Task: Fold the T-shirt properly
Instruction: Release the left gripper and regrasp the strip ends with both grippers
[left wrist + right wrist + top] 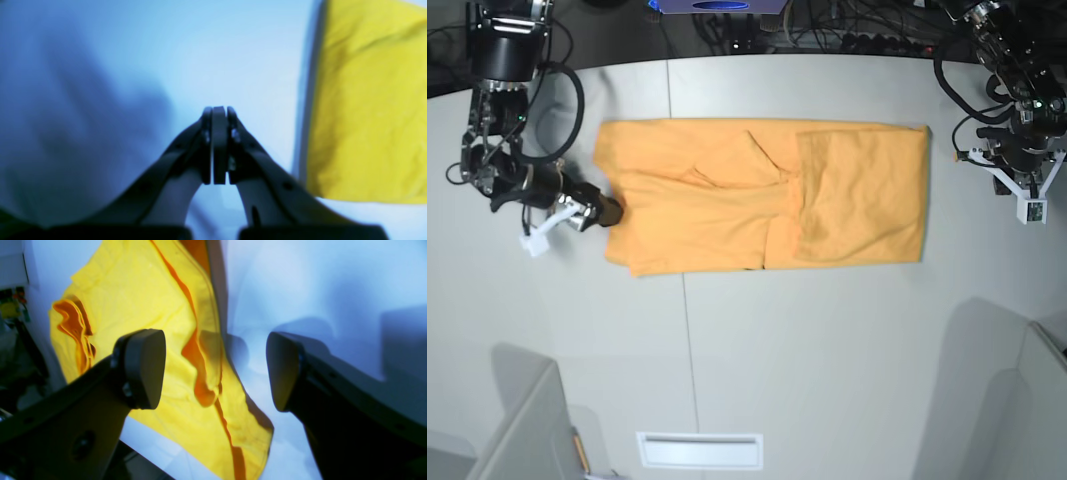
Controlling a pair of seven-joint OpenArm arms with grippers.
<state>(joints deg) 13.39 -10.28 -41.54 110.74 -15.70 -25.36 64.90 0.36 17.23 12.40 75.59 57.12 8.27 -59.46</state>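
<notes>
Between the right gripper's (215, 370) 2 spread fingers: yellow-orange cotton T-shirt (146, 306), unheld; left gripper (219, 111) fingers pressed together, empty.

Right gripper (215, 370) jaws spread wide, nothing between the pads. Yellow T-shirt (140, 303) lies rumpled on the pale table (300, 290) below, orange folds showing along its edge and at the left. Shirt's ridge sits in the gap between the fingers (143, 368).

Bare table (827, 340) stretches wide below T-shirt (757, 195); grey dividers (527, 430) crowd both near corners; cables (847, 30) line far edge.
</notes>
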